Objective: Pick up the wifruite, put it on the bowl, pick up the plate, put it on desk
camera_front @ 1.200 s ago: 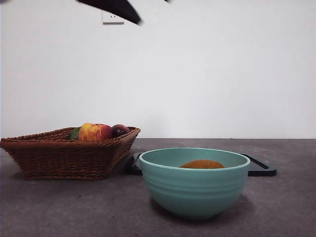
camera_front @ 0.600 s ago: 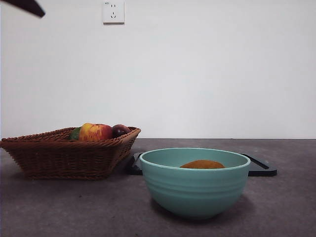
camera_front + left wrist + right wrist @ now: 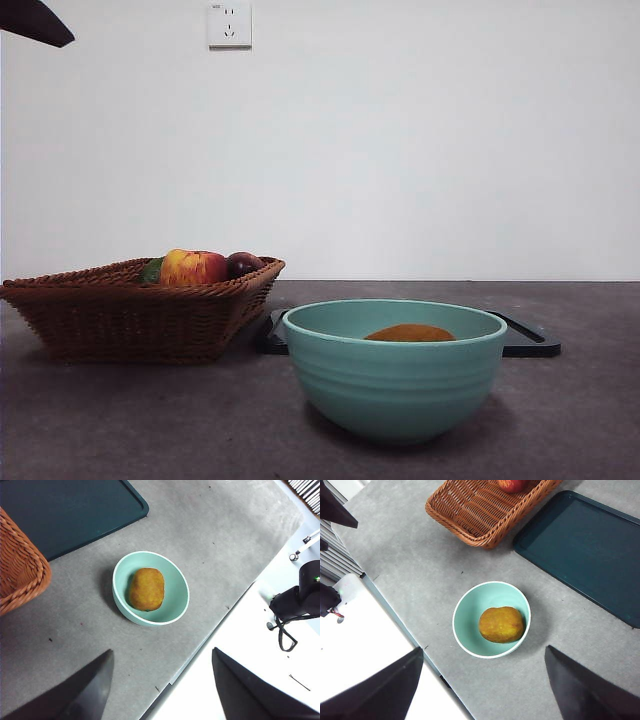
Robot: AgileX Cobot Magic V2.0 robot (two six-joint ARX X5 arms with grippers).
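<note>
The brown-orange wifruite [image 3: 410, 333] lies inside the teal ribbed bowl [image 3: 395, 385], which stands on the dark grey desk [image 3: 150, 420] near the front. From above, the wifruite [image 3: 146, 588] [image 3: 501, 624] rests in the middle of the bowl [image 3: 176, 587] [image 3: 469, 615]. My left gripper [image 3: 162, 652] is open and empty, high above the bowl. My right gripper [image 3: 484, 650] is open and empty, also high above it. The plate shows behind the bowl.
A brown wicker basket [image 3: 130, 310] with a red-yellow apple [image 3: 192, 267] and a dark plum [image 3: 243, 263] stands at the left. The flat black plate [image 3: 525, 340] lies behind the bowl. A black arm tip [image 3: 35, 22] shows at the top left corner.
The black arm tip has withdrawn from the top middle of the front view to the top left corner. The bowl, wifruite and basket have not moved.
</note>
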